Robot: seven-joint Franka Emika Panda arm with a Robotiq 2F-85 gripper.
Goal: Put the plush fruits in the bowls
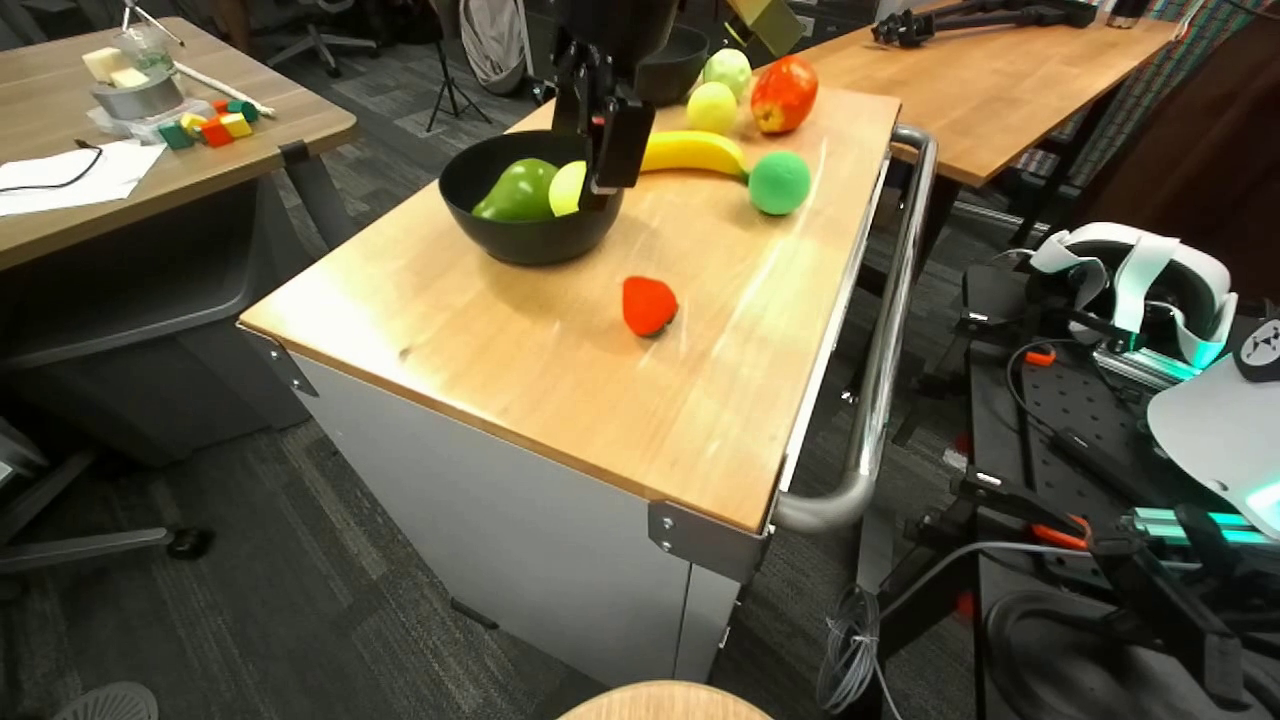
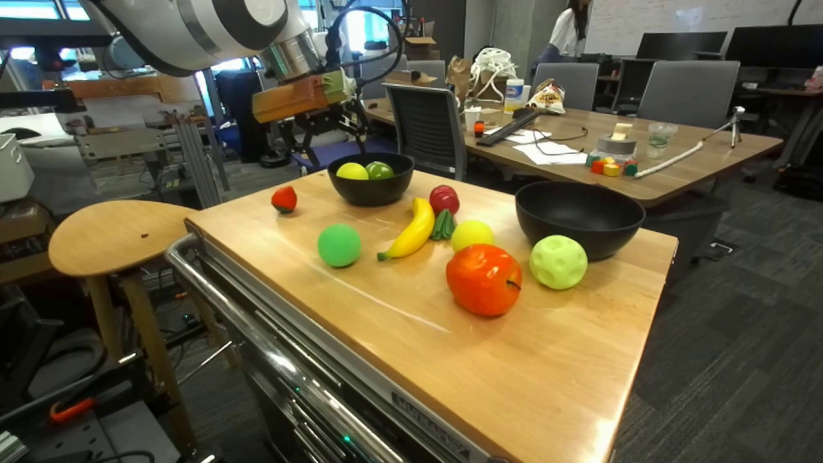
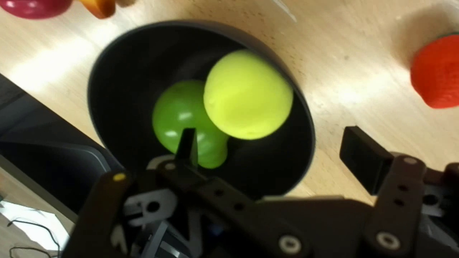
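Table [image 2: 553, 360]: carries two black bowls [image 2: 578, 209] | Tool [image 3: 274, 148]: released, jaws spread wide, positioned above the pear bowl [image 3: 123, 68] | Banana [image 2: 411, 231], red-orange apple [image 2: 484, 280]: on table | Green pear [image 3: 175, 111], yellow-green ball [image 3: 247, 95]: inside pear bowl | Strawberry [image 2: 283, 200]: on table, near pear bowl

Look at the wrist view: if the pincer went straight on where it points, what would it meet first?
Probably the yellow-green fruit in the black bowl below, though the bowl's rim might come first; depth is unclear.
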